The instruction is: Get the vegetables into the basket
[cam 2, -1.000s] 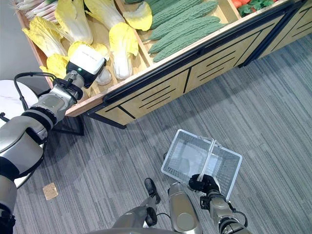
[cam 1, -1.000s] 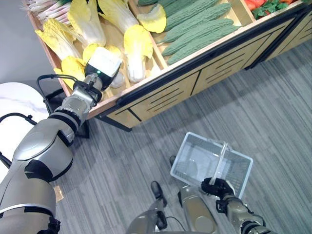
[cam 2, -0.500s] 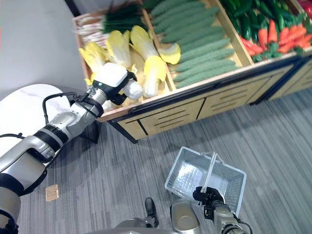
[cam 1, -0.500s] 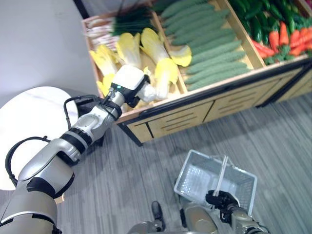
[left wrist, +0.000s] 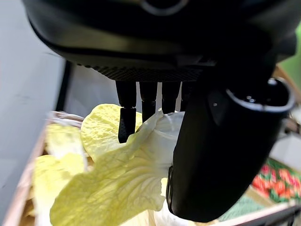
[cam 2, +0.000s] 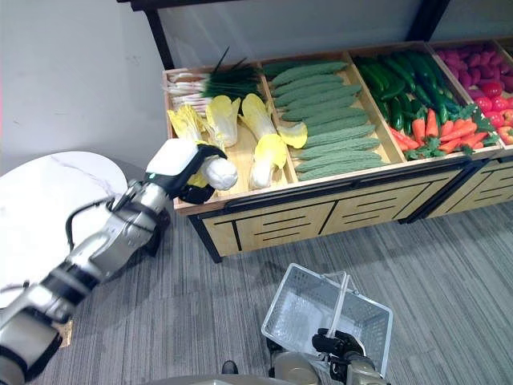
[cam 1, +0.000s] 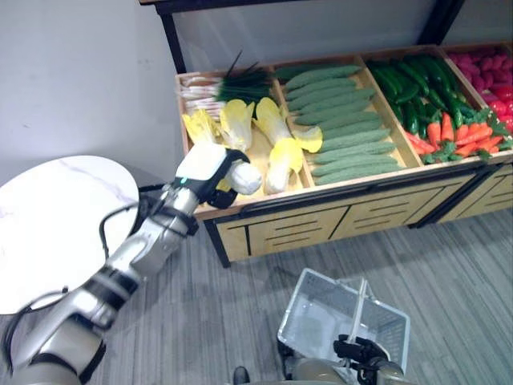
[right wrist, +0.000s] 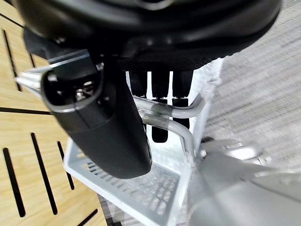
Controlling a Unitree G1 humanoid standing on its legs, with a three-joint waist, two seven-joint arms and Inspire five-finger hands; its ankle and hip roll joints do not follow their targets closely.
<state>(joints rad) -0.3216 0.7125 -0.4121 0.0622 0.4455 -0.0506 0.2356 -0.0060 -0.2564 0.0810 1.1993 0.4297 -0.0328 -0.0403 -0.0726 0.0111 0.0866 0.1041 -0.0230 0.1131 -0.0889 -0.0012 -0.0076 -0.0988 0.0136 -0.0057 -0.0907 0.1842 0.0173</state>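
Over the shelf's front edge (cam 1: 264, 207), my left hand (cam 1: 210, 164) curls around a cabbage (cam 1: 243, 178); my right hand (cam 2: 337, 345) clamps the basket's handle (cam 2: 340, 302) below.

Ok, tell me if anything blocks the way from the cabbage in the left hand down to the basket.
Nothing visible does. The left hand holds the cabbage at the shelf's front edge; bare floor lies between it and the open basket held by the right hand.

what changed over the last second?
The camera view shifted, showing more of the stand. The left hand has lifted a napa cabbage off the pile, fingers curled round it. The right hand keeps its grip on the basket handle; the basket remains empty.
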